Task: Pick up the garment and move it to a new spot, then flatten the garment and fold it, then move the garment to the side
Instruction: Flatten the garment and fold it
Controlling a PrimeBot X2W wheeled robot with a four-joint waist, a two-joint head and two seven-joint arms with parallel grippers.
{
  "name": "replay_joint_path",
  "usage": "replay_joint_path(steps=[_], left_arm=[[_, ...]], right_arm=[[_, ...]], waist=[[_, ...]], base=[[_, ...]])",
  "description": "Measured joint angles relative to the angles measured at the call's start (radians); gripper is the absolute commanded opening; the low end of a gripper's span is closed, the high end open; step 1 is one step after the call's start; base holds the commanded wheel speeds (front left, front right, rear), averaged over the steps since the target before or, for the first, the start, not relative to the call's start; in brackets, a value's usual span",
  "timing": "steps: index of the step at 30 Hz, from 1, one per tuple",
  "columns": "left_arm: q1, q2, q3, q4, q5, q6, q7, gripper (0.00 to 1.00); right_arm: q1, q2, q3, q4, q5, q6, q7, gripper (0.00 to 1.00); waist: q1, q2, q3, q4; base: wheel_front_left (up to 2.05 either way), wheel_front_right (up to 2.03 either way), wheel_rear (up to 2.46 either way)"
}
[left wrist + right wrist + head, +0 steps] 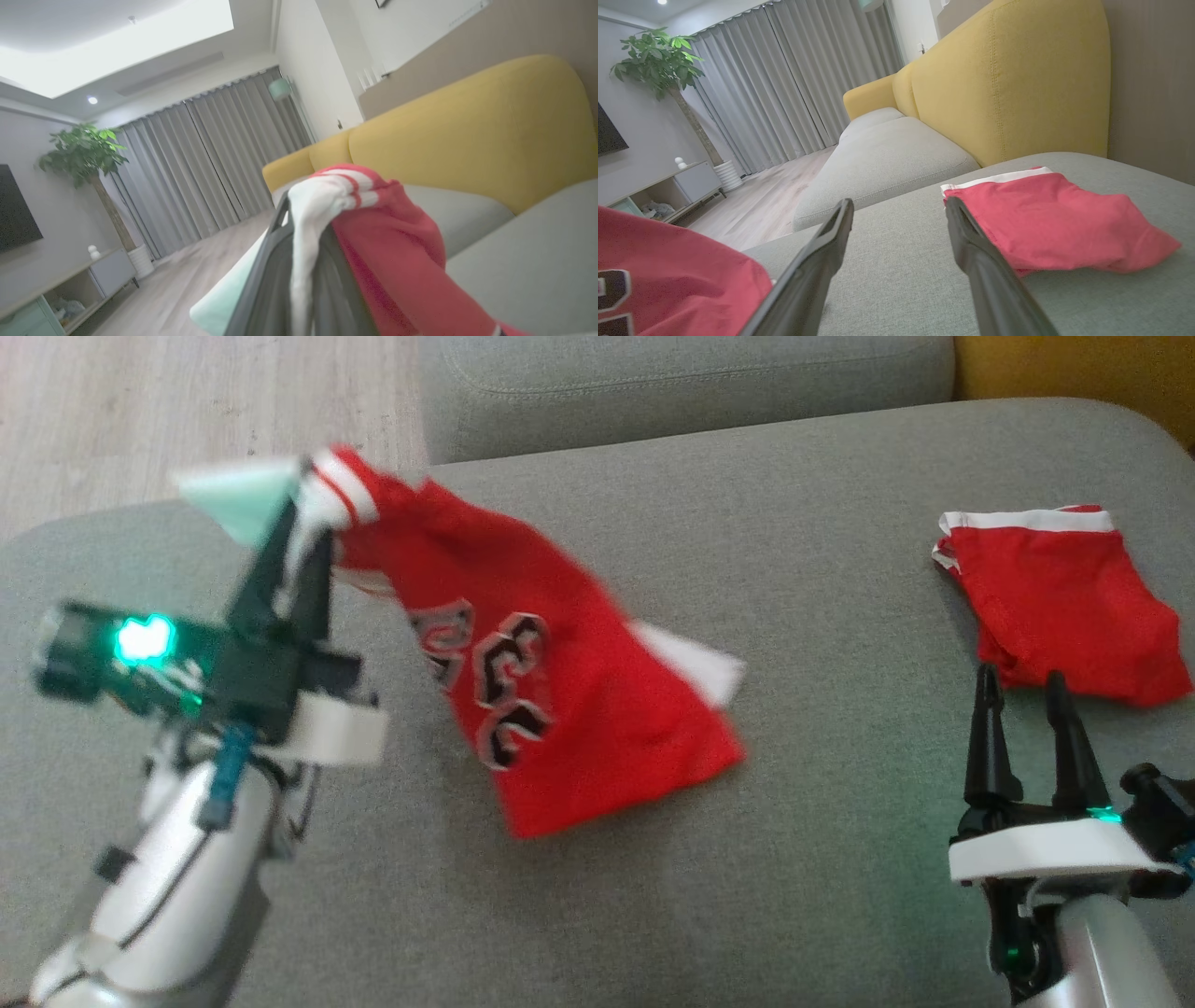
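Red garment (579,709) pinched (striped edge) by left gripper (303,532); right gripper (1022,677) spread, empty.

Left gripper (303,527) closed, right gripper (1020,677) open.
The left gripper has its 2 dark fingers pressed together on the white-striped edge of the red jersey (560,709) and points up and away in the head view, with a green light on its wrist. Its pale forearm (177,887) rises from the lower left. The right gripper stands at the lower right, its 2 fingers apart with nothing between them.
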Motion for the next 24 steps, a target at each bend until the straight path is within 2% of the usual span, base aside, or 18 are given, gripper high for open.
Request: replay_joint_path(steps=[5,11,14,18,22,23,24], left_arm=[[-0.109,0.041,0.018,-0.114,0.022,-0.005,0.071,0.0],[-0.291,0.096,0.008,-0.13,0.068,-0.095,0.179,0.0],[-0.394,0.128,-0.004,-0.062,0.077,-0.163,0.216,0.0],[-0.513,0.165,-0.032,0.108,0.105,-0.248,0.241,0.0],[-0.586,0.169,-0.059,0.288,0.116,-0.294,0.228,0.0],[-0.605,0.163,-0.065,0.33,0.116,-0.298,0.217,0.21],[-0.627,0.156,-0.074,0.372,0.12,-0.301,0.205,1.0]], right_arm=[[0.0,0.0,0.017,-0.002,0.009,0.0,0.0,1.0],[-0.004,0.0,0.054,-0.004,0.04,0.0,0.0,1.0],[-0.022,0.0,0.077,-0.005,0.063,0.0,0.0,1.0],[-0.067,0.0,0.102,-0.009,0.091,0.0,0.0,1.0],[-0.093,0.0,0.136,-0.015,0.109,0.0,0.0,1.0],[-0.098,0.0,0.144,-0.016,0.112,0.0,0.0,1.0],[-0.104,0.0,0.149,-0.018,0.116,0.0,0.0,1.0]], waist=[[0.0,0.0,0.009,-0.009],[0.0001,0.0,0.043,-0.046],[0.0001,0.0,0.07,-0.075],[0.0002,0.0,0.11,-0.117],[0.0002,0.0,0.155,-0.16],[0.0003,0.0,0.167,-0.171],[0.0003,0.0,0.179,-0.18]], base=[[0.0,0.0,0.0],[0.0,0.0,0.0],[0.0,0.0,0.0],[0.0,0.0,0.0],[0.0,0.0,0.0],[0.0,0.0,0.0],[0.0,0.0,0.0]])
